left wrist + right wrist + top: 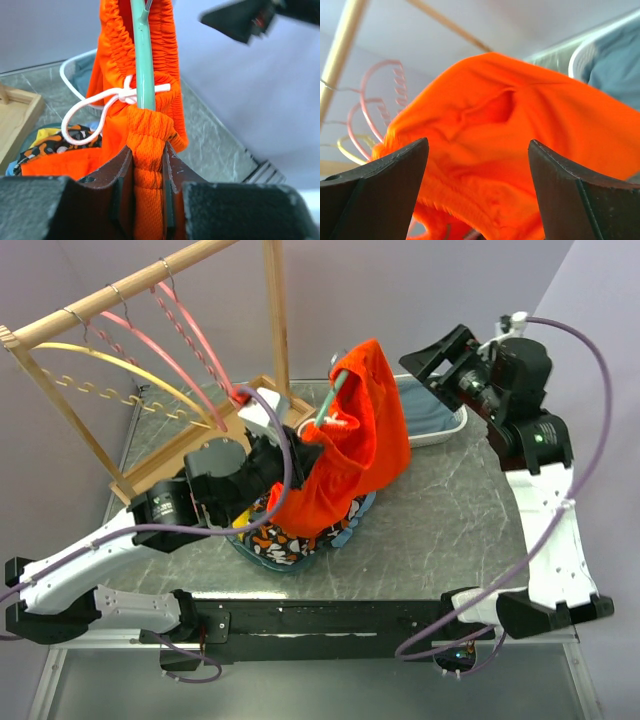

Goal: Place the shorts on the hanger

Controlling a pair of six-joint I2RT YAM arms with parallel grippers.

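Top external view: the shorts [355, 445] are held raised above the table [460, 530], draped over the hanger [331, 400], whose pale green bar emerges from the waistband and slants up and to the right. The lower edge of the cloth hangs down onto a patterned garment [285, 545] lying on the table. The left gripper [290, 453] is seen at the left edge of the shorts, and the right gripper [437, 365] is set apart from them on the right, jaws spread, above a white tray [450, 430] holding blue-grey cloth. A wooden rack [100, 310] with pink hangers [195, 330] and a yellow hanger [110, 358] is seen at the upper left. Left wrist view: the left gripper's fingers are pressed together on a gathered fold of the orange waistband. The green bar rises straight out of that fold, and whether the bar itself is pinched cannot be told. The white drawstring [90, 107] is knotted just left of the bar. Right wrist view: the right gripper's fingers are shown spread wide, with nothing between them. The shorts are seen beyond them as an orange mound, and the pink and yellow hangers are visible to the left.
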